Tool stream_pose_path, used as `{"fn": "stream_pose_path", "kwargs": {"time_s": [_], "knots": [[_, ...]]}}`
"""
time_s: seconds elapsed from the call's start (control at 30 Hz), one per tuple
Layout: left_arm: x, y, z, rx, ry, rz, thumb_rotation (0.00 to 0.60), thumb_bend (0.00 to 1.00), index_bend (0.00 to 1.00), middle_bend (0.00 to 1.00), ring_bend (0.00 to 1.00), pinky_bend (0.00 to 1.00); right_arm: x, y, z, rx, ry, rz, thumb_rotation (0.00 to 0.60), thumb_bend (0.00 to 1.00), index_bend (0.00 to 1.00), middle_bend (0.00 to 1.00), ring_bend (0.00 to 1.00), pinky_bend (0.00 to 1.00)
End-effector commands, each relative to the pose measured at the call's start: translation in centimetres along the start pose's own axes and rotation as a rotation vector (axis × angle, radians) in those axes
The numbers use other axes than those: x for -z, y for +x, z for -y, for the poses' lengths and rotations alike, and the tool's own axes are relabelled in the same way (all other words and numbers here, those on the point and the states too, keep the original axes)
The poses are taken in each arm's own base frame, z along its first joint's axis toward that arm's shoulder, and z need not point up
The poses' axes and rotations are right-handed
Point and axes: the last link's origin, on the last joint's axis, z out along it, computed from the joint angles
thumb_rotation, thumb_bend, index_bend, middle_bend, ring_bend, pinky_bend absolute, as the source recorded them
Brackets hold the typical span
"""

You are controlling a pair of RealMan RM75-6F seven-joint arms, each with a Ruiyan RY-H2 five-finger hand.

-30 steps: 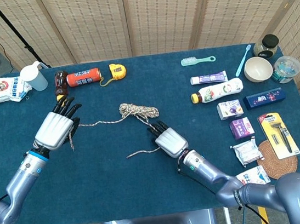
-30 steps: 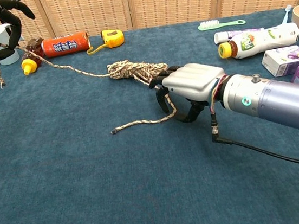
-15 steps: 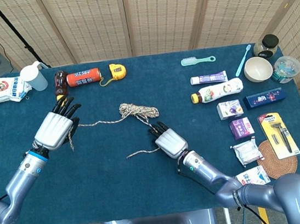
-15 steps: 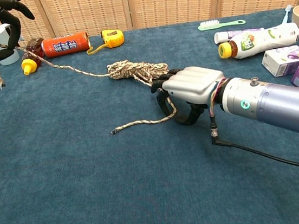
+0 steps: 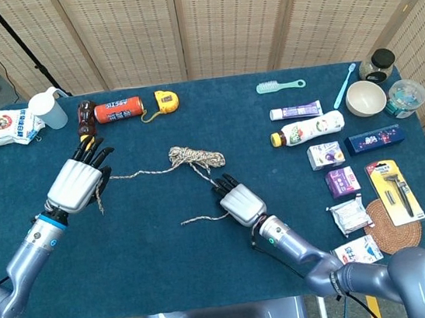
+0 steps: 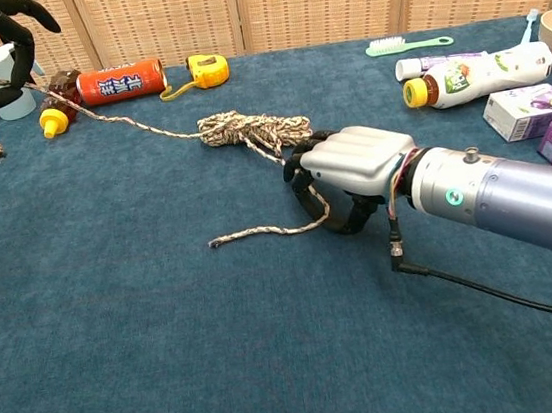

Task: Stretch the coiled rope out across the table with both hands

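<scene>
High head view, low chest view.

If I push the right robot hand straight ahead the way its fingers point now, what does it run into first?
Most likely the coiled bundle of rope. The right robot hand points up-left across the table, and the coil lies just past its fingertips on that line. The yellow tape measure sits further along, though depth is hard to judge.

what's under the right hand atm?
The rope runs from the bundle in under the right hand, and its loose end comes out left on the table. How the fingers grip it is covered by the palm.
</scene>
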Motion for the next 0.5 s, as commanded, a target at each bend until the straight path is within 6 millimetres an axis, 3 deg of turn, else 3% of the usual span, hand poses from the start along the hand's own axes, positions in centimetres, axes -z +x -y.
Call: {"fn": "stream_pose_path", "kwargs": {"time_s": [0.03,0.5], "knots": [[0.0,0.0,-0.1,0.001,-0.002,0.001,0.6,0.46,0.77,0.2,0.0,0.0,0.1,0.1,0.0,-0.003,0.0,-0.004,0.6,0.44,0.56,0.2,0.09,0.0],[0.9,0.2,0.0,0.055,0.009,0.008,0.6,0.46,0.79,0.21,0.0,0.0,1.5,1.3,-0.9,-0.013,-0.014,-0.048,0.6,0.44,0.6,0.24,0.15,0.0]]}}
